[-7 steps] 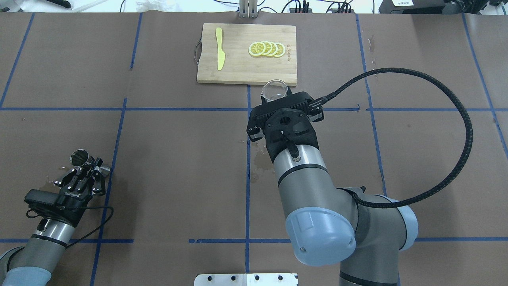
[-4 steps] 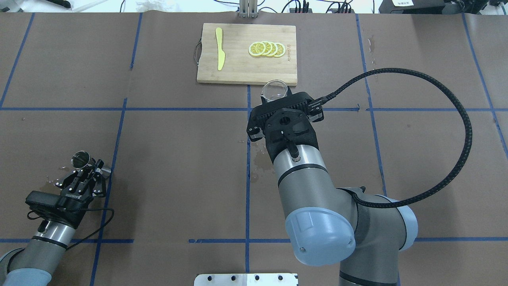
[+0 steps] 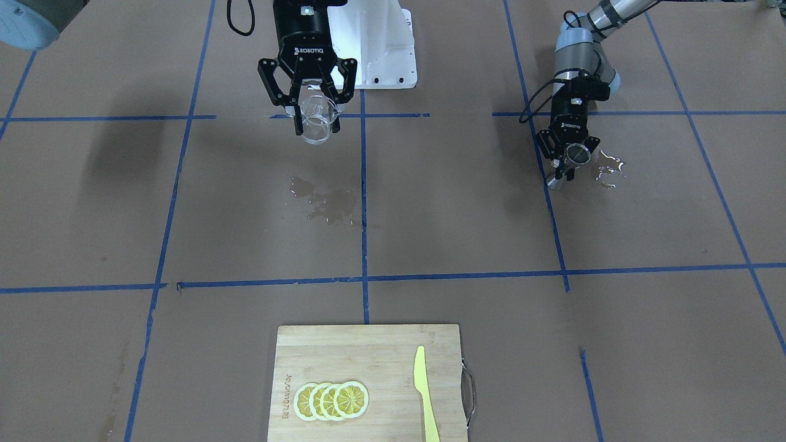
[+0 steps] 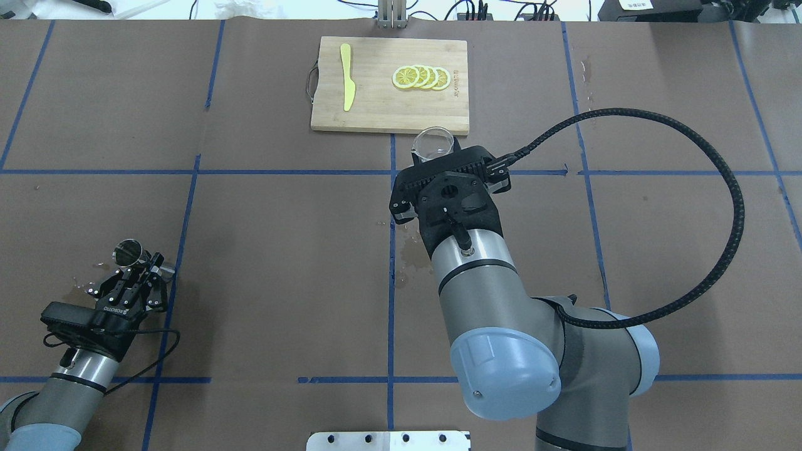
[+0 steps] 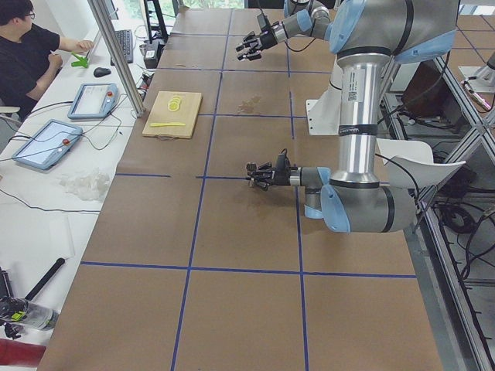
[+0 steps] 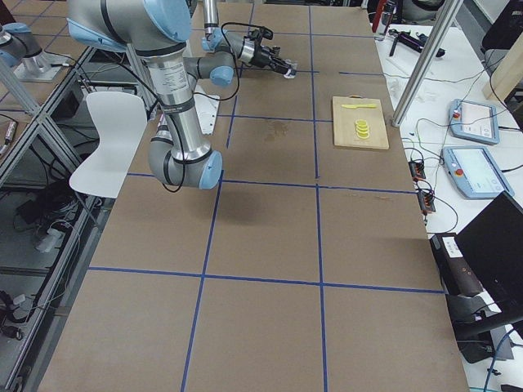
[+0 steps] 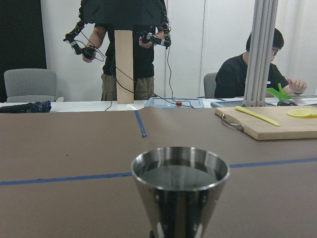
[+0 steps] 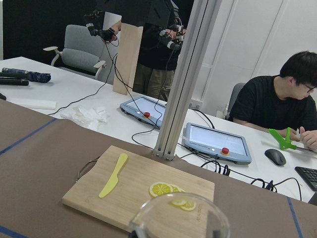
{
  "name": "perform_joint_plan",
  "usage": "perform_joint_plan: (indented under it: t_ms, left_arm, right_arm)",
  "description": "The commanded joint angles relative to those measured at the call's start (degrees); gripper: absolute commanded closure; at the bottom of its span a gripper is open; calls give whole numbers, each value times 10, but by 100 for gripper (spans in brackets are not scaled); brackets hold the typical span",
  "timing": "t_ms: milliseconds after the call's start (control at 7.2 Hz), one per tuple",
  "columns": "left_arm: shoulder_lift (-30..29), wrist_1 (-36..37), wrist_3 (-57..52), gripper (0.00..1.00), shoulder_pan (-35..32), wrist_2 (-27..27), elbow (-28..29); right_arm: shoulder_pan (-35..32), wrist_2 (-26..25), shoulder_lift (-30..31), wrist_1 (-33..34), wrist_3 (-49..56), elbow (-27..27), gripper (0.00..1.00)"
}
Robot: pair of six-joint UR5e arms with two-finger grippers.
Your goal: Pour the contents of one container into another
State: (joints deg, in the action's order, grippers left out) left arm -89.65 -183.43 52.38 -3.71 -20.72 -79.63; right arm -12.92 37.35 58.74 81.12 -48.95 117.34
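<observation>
– Glass beaker point(image 3: 318, 124), upright and raised off the counter point(image 3: 430, 215), gripped by the right gripper point(image 3: 318, 127) near the middle. Does that read right?
– Yes. The gripper is closed part-way, its fingers pressed to the beaker's wall and nothing else in it. No view shows whether the beaker carries liquid.
– And the steel jigger point(image 3: 577, 153)?
– Well apart, off on the robot's left. The left gripper point(image 3: 568, 164) is pinched around its narrow waist. The jigger stands upright, foot on or just above the counter; I cannot tell which. The left wrist camera shows its mouth facing up, the inside dark and shiny. Filled or not is unclear.
– So where does the pour stand?
– Not under way, by the look of it. Both vessels are in hand, but the beaker is level and its lip is nowhere near the jigger's mouth. What seems next is for the left gripper to open and let go of the jigger.
– The wet marks?
– One spill point(image 3: 325, 202) on the brown paper near the beaker, and a smaller puddle point(image 3: 608, 167) just beside the jigger. Liquid lies outside both vessels.
– Background?
– A bamboo cutting board point(image 3: 381, 344) with lemon slices point(image 3: 331, 400) and a yellow knife point(image 3: 424, 393), across the counter from the robot, well clear of both arms.
</observation>
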Motion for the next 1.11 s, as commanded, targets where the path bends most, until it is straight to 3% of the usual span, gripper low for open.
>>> perform_joint_plan:
  t_ms: [0,555,694,833,972]
  left_arm:
    - [0,0,0,66,1,1,0]
    - [0,-2,-1,28,3,1,3]
    - [0,-4,-1,8,3,3,3]
    - [1,-6,-3,1,3,6,-2]
    - [1,-11,-3,1,3,6,-7]
  right_arm:
    - [0,0,1,0,0,0,100]
    - [0,0,1,0,-1,0,100]
    - [0,0,1,0,0,1,100]
    - [0,0,1,0,0,1,100]
    - [0,0,1,0,-1,1,100]
